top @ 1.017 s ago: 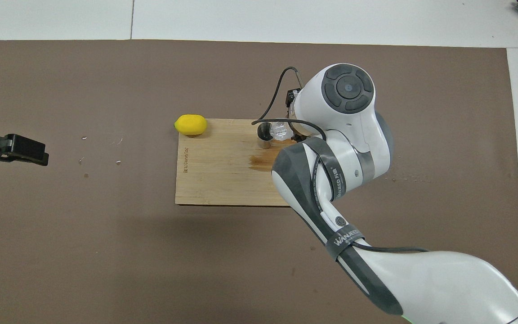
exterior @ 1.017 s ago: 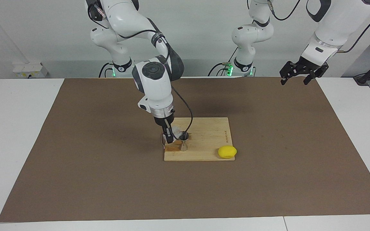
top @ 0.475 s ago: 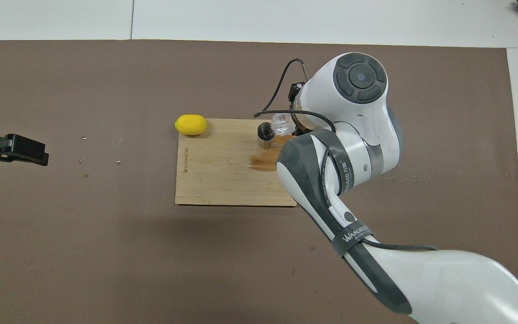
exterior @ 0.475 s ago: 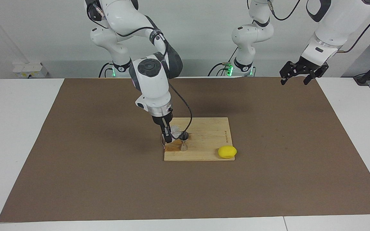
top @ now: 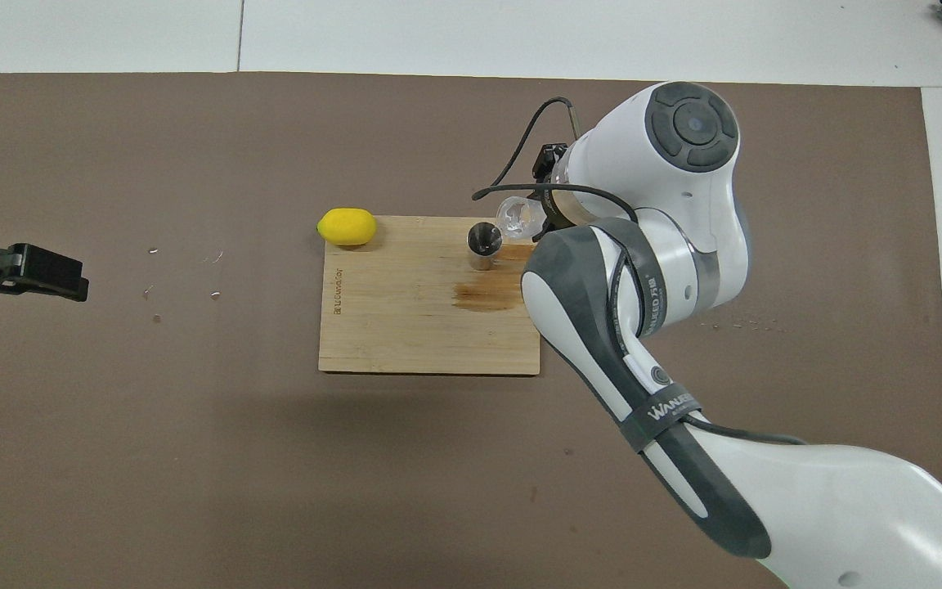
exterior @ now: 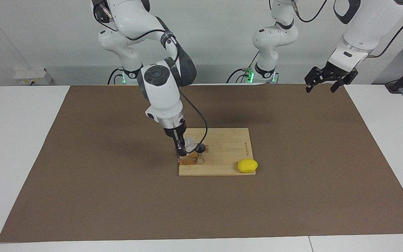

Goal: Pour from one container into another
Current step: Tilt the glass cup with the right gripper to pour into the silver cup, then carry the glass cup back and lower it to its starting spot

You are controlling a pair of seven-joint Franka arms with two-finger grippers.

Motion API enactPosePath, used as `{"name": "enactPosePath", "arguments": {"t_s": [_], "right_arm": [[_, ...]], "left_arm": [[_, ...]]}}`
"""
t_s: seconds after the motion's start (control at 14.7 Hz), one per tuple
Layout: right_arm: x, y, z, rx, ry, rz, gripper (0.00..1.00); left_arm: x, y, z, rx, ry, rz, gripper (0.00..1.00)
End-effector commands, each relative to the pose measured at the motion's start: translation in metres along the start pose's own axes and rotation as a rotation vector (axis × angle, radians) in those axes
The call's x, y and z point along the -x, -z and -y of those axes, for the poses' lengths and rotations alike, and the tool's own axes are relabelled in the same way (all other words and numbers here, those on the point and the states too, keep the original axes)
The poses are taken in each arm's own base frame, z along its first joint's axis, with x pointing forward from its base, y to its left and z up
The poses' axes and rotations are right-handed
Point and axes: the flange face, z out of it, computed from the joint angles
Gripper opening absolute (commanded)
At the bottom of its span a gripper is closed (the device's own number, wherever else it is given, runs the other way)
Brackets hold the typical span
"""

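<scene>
In the facing view, from left: the right gripper (exterior: 182, 148) has its fingers clamped on the glass tumbler (exterior: 190, 144), tilted w/ its mouth just beside the jigger (exterior: 200, 154) rim, probably so liquid drops inside. The jigger stands upright on the cutting board (exterior: 229, 147), which likely catches spills; a wet stain (top: 487, 294) shows. A lemon (exterior: 247, 165) sits at the board's corner. The left gripper (exterior: 324, 84) waits, fingers apart, over the surface (exterior: 292, 196) edge.

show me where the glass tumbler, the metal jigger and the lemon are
glass tumbler (exterior: 190, 144), facing view, its tilted faceted wall.
metal jigger (top: 484, 239), overhead view, its open top cone.
lemon (exterior: 247, 165), facing view, middle of its skin.
</scene>
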Motion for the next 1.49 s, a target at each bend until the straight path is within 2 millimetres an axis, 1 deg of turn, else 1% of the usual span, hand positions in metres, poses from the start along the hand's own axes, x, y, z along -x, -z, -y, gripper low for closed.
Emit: {"name": "enactPosePath", "arguments": {"t_s": [0.0,0.14,0.27,0.47,0.54,0.75,0.88,1.15,1.22,1.42], "right_arm": [[-0.006,0.003,0.008,-0.006,-0.039,0.028,0.00],[-0.018,0.005,0.011,-0.003,-0.079,0.074,0.00],[-0.022,0.003,0.012,0.006,-0.092,0.112,0.00],[-0.039,0.000,0.014,0.018,-0.110,0.163,0.00],[-0.048,-0.001,0.014,0.021,-0.121,0.182,0.00],[-0.087,-0.007,0.011,0.034,-0.145,0.265,0.00],[-0.123,-0.010,0.003,0.036,-0.156,0.321,0.00],[-0.189,-0.022,-0.019,0.028,-0.163,0.404,0.00],[-0.208,-0.026,-0.024,0.021,-0.173,0.441,0.00],[-0.252,-0.042,-0.040,0.029,-0.159,0.479,0.00]], "left_arm": [[0.008,0.001,0.000,-0.019,-0.003,-0.010,1.00],[0.008,0.001,0.000,-0.019,-0.003,-0.010,1.00],[0.008,0.001,0.000,-0.019,-0.003,-0.010,1.00],[0.008,0.001,0.001,-0.019,-0.002,-0.010,1.00],[0.008,0.001,0.000,-0.019,-0.003,-0.010,1.00],[0.008,0.001,0.000,-0.019,-0.003,-0.010,1.00],[0.008,0.001,0.000,-0.019,-0.003,-0.010,1.00],[0.008,0.001,0.000,-0.019,-0.003,-0.010,1.00],[0.008,0.001,0.000,-0.019,-0.003,-0.010,1.00],[0.008,0.001,0.000,-0.019,-0.003,-0.010,1.00]]}}
